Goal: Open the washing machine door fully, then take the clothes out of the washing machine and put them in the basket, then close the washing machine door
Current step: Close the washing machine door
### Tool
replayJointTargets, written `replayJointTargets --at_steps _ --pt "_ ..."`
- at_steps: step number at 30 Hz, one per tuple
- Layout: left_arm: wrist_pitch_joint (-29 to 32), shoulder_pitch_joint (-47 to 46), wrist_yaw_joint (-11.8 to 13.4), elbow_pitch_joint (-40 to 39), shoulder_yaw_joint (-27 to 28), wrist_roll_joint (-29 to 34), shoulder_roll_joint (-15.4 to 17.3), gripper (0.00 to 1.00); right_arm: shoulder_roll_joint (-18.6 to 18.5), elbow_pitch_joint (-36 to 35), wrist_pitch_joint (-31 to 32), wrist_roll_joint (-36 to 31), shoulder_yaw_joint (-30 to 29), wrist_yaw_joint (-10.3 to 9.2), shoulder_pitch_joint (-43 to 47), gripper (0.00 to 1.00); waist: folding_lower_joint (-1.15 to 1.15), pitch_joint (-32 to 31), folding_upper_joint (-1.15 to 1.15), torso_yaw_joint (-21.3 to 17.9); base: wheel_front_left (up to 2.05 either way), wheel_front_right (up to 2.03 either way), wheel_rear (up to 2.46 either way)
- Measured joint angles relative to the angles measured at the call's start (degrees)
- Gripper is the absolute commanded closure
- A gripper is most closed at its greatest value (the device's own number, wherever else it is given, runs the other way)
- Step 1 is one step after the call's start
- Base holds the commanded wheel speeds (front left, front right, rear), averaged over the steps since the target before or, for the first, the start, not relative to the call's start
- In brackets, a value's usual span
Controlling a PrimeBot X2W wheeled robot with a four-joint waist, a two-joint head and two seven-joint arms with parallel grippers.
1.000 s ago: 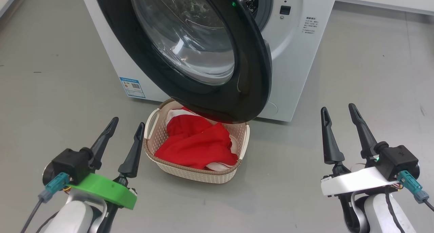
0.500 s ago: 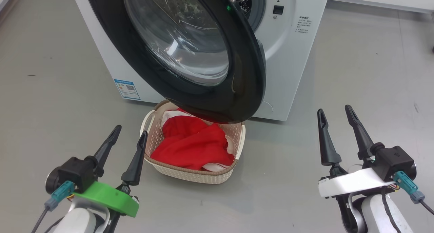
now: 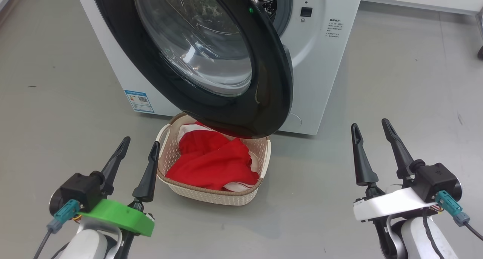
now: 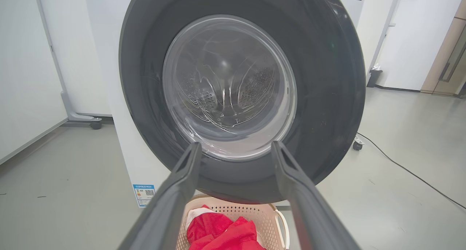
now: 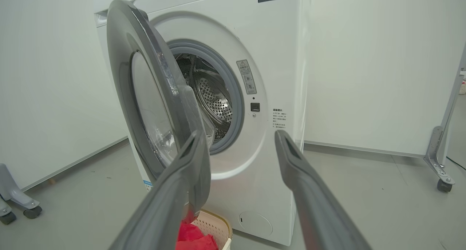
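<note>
Straight ahead of your left gripper [image 3: 140, 141]: door [image 3: 200, 55] outer face, free edge toward right gripper [image 3: 369, 124]; both fingers spread, empty.

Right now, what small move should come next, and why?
Probably advance the open left gripper toward the outer face of the ajar glossy black-rimmed round door to push it shut: the red fabric clothes lie in the cream perforated basket.

Bright, even light from overhead fills the room. The floor [image 3: 396, 81] carries only faint, soft shadows beside the basket [image 3: 211, 196]. White streaks of glare run over the glass of the door [image 3: 196, 55]. Wrist views bow toward their edges, and the right gripper [image 5: 239, 133], near the lens, looks washed-out and soft.
</note>
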Motion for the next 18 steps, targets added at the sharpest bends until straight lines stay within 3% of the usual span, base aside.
replayJointTargets --at_steps 9,15,16,17,18 --pt "-0.01 0.48 0.0 -0.3 1.21 1.03 -1.02 0.0 0.16 0.93 0.0 -0.54 -3.07 -2.59 0.19 0.0 0.0 -0.47 0.0 -0.27 0.0 0.0 0.0" --pt "-0.01 1.18 0.0 -0.29 2.0 1.63 -1.19 0.0 0.27 0.98 0.0 -0.34 -3.81 -2.99 1.24 0.0 0.0 -0.8 0.0 -0.4 0.0 0.0 0.0" --pt "-0.01 1.19 0.0 -0.31 2.3 1.93 -1.34 0.0 0.23 1.18 0.0 -0.42 -3.04 -2.57 1.24 0.08 0.0 -0.84 0.0 -0.43 0.0 0.0 0.0" --pt "-0.01 1.19 0.0 -0.31 2.3 1.93 -1.34 0.0 0.23 1.18 0.0 -0.42 -3.04 -2.57 1.24 1.0 0.0 -0.84 0.0 -0.43 0.0 0.0 0.0" --pt "-0.01 1.2 0.0 -0.35 2.38 1.98 -1.38 0.0 0.21 1.13 0.0 -0.75 -2.4 -2.47 1.25 1.0 0.0 -0.82 0.0 -0.44 0.0 0.0 0.0"
